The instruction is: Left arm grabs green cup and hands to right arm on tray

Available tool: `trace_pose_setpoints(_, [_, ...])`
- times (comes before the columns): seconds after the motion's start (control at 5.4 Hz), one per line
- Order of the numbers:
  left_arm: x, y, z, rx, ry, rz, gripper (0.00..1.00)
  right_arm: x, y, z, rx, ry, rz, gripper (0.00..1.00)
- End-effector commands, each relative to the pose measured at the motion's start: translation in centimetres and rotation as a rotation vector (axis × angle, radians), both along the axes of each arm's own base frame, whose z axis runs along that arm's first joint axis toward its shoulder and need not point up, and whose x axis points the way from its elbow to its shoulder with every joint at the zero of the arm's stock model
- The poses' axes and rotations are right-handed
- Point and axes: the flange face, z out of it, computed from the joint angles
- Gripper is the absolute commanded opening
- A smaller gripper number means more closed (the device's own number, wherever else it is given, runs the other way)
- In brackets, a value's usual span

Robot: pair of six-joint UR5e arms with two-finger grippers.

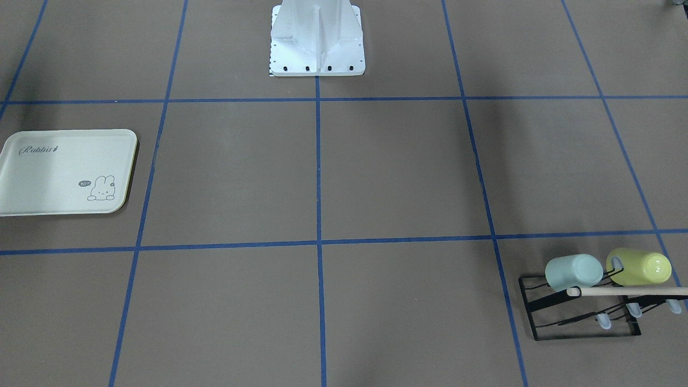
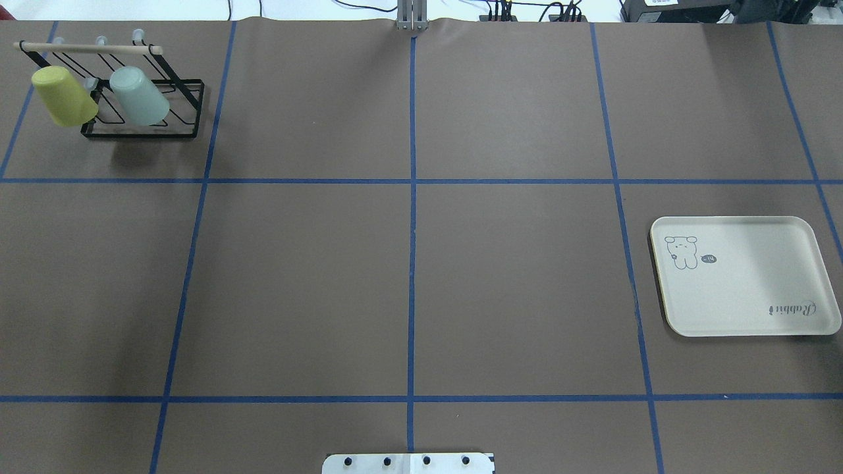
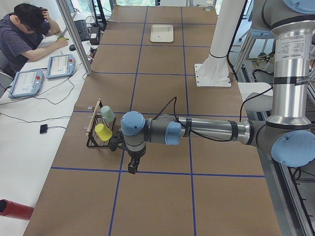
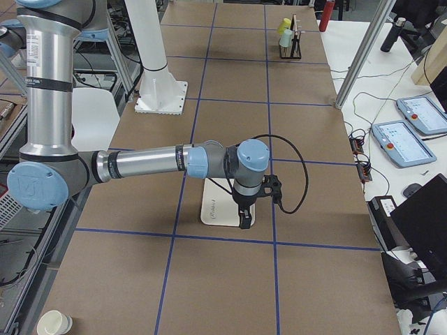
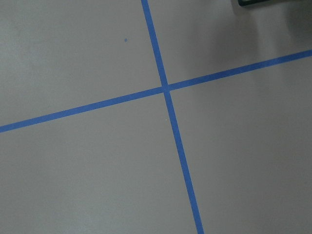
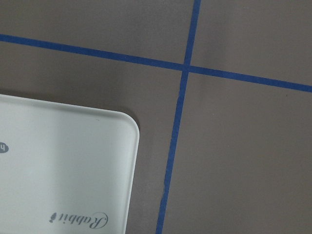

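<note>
Task seemingly not begun: green cup (image 1: 573, 271) on rack (image 1: 629, 292), well apart from tray (image 1: 54, 177); jaws of left gripper (image 3: 132, 168) and right gripper (image 4: 244, 222) cannot be told.

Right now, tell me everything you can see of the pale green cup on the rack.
The green cup is a pale mint, smooth, handleless tumbler, slightly tapered, plastic by its look. It hangs tilted on a prong of the black wire rack, below the rack's wooden bar, at the far-left corner of the table as the robot sees it. The yellow-green cup hangs beside it, a small gap between them. Only the rack touches it.
</note>
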Motion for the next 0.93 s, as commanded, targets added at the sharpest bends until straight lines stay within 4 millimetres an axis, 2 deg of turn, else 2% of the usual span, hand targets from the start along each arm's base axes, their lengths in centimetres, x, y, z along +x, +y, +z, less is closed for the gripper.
trace_pose_setpoints(0.0, [0.0,0.1,-0.1,0.019,-0.001,0.002,1.00,0.0,0.0,0.0,0.001,0.000,-0.001,1.00])
trace_pose_setpoints(0.19, [0.0,0.2,-0.4,0.029,0.003,0.001,1.00,0.0,-0.1,-0.2,0.005,0.000,-0.001,1.00])
trace_pose_setpoints(0.37, [0.1,-0.1,-1.9,0.059,0.001,0.004,1.00,0.0,-0.1,-0.5,0.018,-0.004,0.000,1.00])
trace_pose_setpoints(0.74, [0.6,-2.2,-5.3,0.122,0.013,0.004,1.00,-0.6,-1.3,-1.3,0.108,-0.013,-0.008,1.00])
